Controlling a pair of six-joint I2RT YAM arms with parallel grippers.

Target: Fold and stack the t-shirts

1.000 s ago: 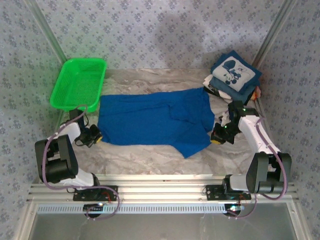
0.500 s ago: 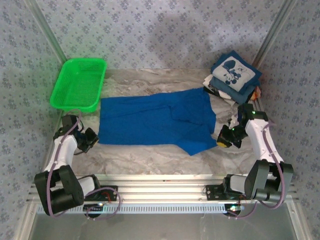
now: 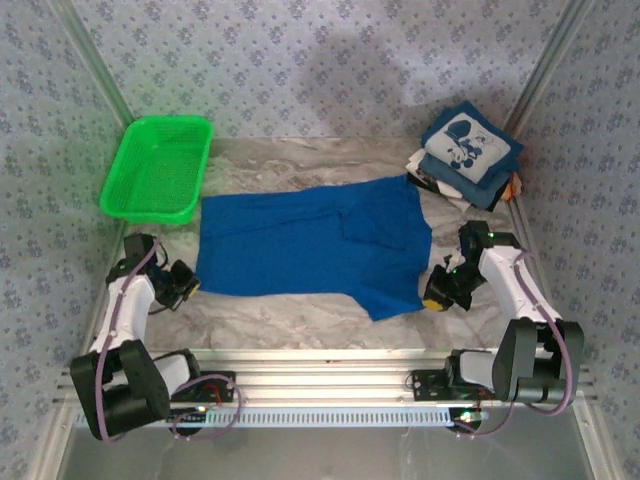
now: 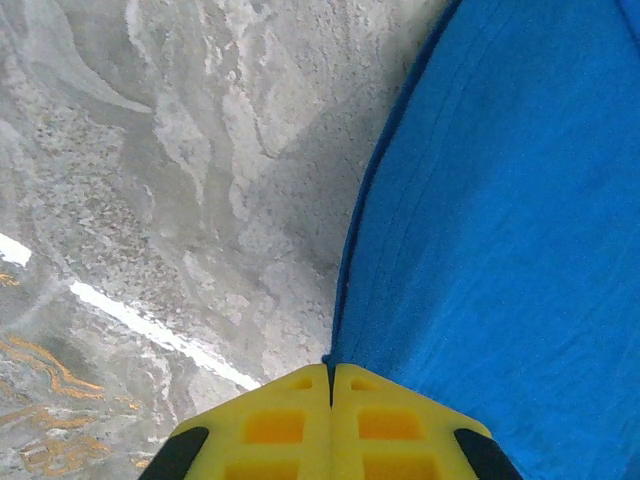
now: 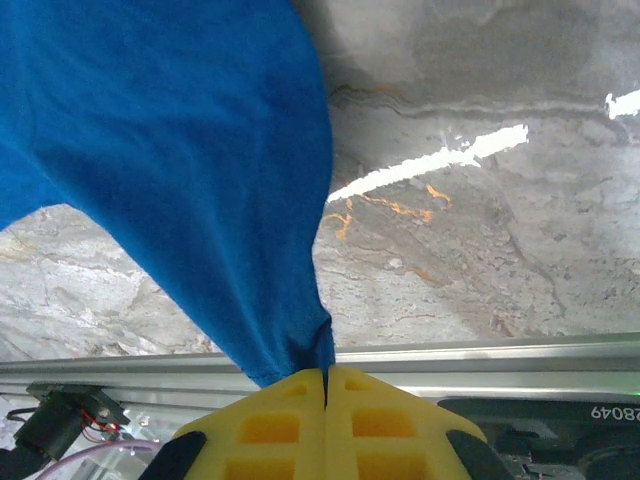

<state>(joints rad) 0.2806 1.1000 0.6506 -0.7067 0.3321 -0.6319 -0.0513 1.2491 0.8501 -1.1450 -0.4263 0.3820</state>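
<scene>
Your left pincer (image 4: 330, 370) and right pincer (image 5: 325, 376) are both clenched on opposite edges of the royal-blue cloth t-shirt (image 3: 310, 245), spread across the grey marbled worktop (image 3: 300, 312).

Soft, even overhead light, crisp focus, white glare streaks on the marble tabletop (image 5: 470, 155).

One white number, printed upside down and seemingly reading 28049, stands on the black housing (image 5: 585, 432) just below the near aluminium rail (image 5: 480, 352).
</scene>
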